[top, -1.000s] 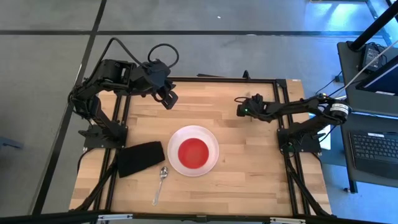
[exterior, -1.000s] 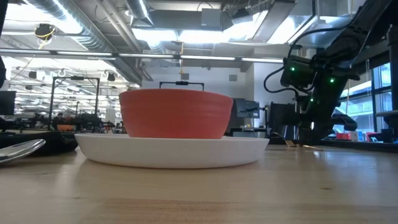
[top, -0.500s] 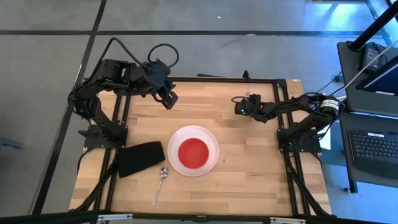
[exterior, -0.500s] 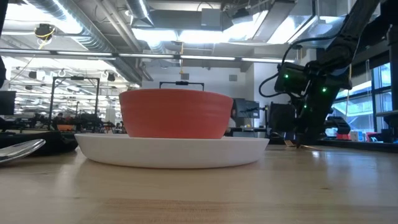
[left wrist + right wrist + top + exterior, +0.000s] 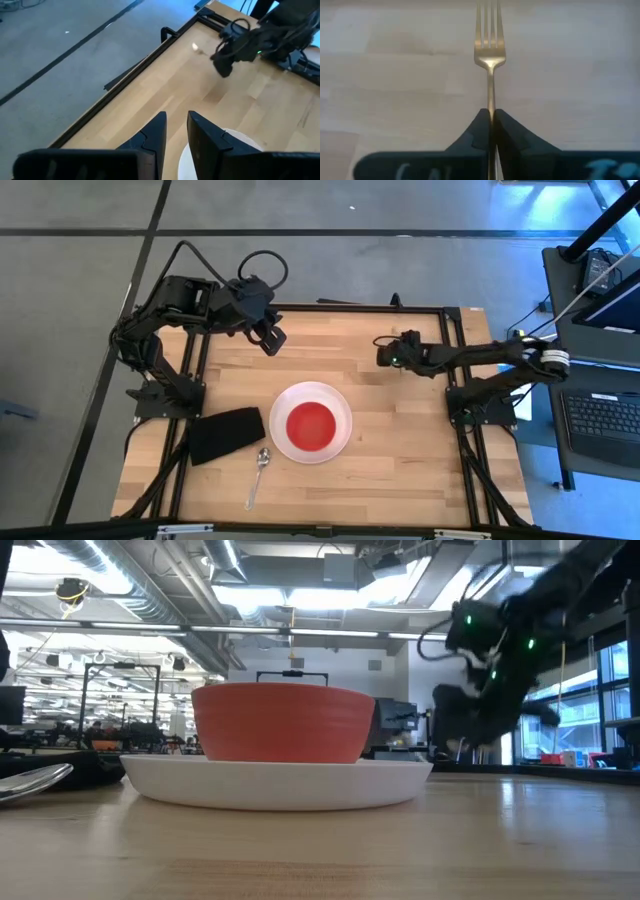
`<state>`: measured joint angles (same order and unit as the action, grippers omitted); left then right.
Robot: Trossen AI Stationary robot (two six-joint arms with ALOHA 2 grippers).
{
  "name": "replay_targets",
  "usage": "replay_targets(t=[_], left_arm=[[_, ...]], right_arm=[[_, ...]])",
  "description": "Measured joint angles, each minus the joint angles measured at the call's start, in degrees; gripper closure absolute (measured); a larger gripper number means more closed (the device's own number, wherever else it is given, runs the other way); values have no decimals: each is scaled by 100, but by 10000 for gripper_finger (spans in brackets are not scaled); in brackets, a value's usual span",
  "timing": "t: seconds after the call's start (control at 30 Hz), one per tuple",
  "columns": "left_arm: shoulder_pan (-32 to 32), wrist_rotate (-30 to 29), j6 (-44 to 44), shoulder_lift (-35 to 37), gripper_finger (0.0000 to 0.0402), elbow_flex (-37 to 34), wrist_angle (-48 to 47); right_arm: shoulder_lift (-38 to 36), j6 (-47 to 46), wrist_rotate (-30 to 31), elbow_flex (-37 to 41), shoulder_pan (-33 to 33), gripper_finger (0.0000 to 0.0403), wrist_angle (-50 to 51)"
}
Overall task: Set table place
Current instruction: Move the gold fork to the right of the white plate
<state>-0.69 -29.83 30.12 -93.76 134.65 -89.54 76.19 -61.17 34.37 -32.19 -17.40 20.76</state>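
A red bowl (image 5: 311, 423) stands in a round white plate (image 5: 340, 405) on the light-wood table (image 5: 400, 470), at its middle. A silver spoon (image 5: 258, 475) lies on the table left of the plate, toward the near edge. My right gripper (image 5: 384, 356) is over the table's far right part, shut on a slim fork (image 5: 490, 55). In the low view the gripper (image 5: 465, 725) is blurred, above the table. My left gripper (image 5: 271, 338) hangs over the far left part, open by a narrow gap (image 5: 177, 117) and empty. My right gripper pinches the fork's handle (image 5: 491, 97) between its two fingers. The fingers lie along the fork, and its tines (image 5: 489, 25) stick out ahead of them. Whether the fork is clear of the table, I cannot tell.
A black folded cloth (image 5: 226, 434) lies left of the plate, beside the spoon's bowl end. A thin black frame (image 5: 470, 480) edges the table. Bare wood lies right of the plate and along the near edge.
My right gripper, shut on the fork, dipped a little toward the table and has then risen quickly; it shows blurred and higher in the low view. The plate, bowl, spoon and left arm have kept still.
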Motion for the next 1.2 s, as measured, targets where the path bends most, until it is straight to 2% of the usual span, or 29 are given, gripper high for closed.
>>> replay_targets(t=[0.13,0.27,0.37,0.5,0.63,0.8,0.97,1.2], left_arm=[[2,-176,-241,0,331,0,-2],[-17,-374,-461,0,331,0,-2],[-31,-395,-523,0,331,0,-4],[-28,-426,-529,85,331,-4,-3],[-31,-525,-532,216,331,-2,-48],[-28,-528,-669,480,331,-4,-50],[-26,-537,-682,673,331,2,-48],[-26,-535,-785,768,331,2,-48]], right_arm=[[-381,-72,413,-954,731,385,1762],[-377,-874,1002,-1989,1723,385,3109],[-145,-1773,1355,-2667,2341,385,4141],[492,-3024,1329,-3308,2968,385,5111],[1426,-4044,853,-3788,3476,385,5451],[2554,-5576,773,-4326,4050,385,5542],[3441,-5999,12,-4758,4305,385,5846],[4169,-6180,-295,-5070,4358,385,5552]])
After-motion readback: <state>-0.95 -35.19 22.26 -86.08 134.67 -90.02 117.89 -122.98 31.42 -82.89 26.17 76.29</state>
